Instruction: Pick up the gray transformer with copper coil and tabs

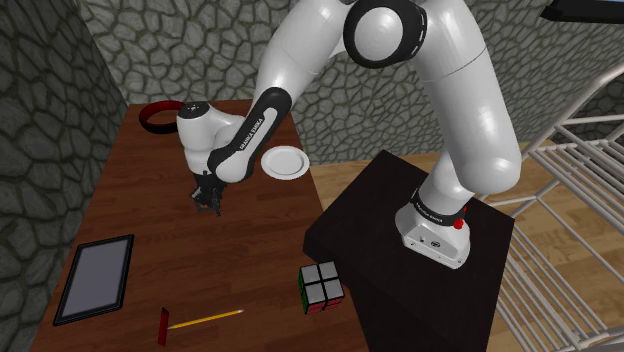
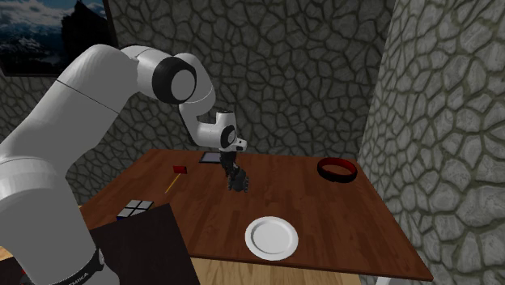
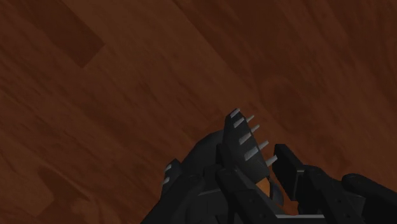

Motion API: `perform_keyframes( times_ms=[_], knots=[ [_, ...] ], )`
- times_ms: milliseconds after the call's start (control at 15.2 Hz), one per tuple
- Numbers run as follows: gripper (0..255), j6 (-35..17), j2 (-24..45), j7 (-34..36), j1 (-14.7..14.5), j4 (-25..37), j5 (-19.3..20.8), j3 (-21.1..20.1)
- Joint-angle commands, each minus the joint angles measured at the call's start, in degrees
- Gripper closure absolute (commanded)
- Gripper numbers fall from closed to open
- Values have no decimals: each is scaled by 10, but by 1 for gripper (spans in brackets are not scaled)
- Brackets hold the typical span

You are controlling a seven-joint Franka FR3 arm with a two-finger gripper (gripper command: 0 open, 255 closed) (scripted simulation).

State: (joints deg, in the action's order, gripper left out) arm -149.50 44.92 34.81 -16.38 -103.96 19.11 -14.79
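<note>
**Jaws pinching the transformer near the middle of the counter**

My jaws are closed on the transformer (image 3: 245,149), with a black finger (image 3: 289,168) pressed to each side of it. In the wrist view it is a dark grey block with a row of pale tabs along one edge. A small glint of orange shows low between my fingers. Behind it runs the brown wood grain of the counter (image 3: 127,76).

In the shoulder view the transformer hangs at my fingertips a little left of the frame's centre, under my white wrist. I cannot tell whether it touches the wood or sits just clear of it.

The other things lie apart from it in that same view:
- A white plate (image 1: 285,162) sits right of my forearm, near the counter's right edge.
- A red-and-black ring (image 1: 160,114) lies at the upper left, on the far corner.
- A dark tablet (image 1: 96,277) with a grey screen lies at the lower left.
- A hammer with a yellow handle (image 1: 205,319) and a small red head lies along the bottom edge.
- A cube (image 1: 320,287) of coloured squares rests at the counter's lower right corner, beside my black stand (image 1: 380,250).
</note>
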Motion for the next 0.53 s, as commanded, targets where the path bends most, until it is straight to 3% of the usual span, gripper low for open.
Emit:
perform_keyframes(
  times_ms=[0,462],
  knots=[
    [255,4,-6,-1,1,-2,-2,-2],
    [255,34,-50,-9,13,-17,-15,-18]
  ],
)
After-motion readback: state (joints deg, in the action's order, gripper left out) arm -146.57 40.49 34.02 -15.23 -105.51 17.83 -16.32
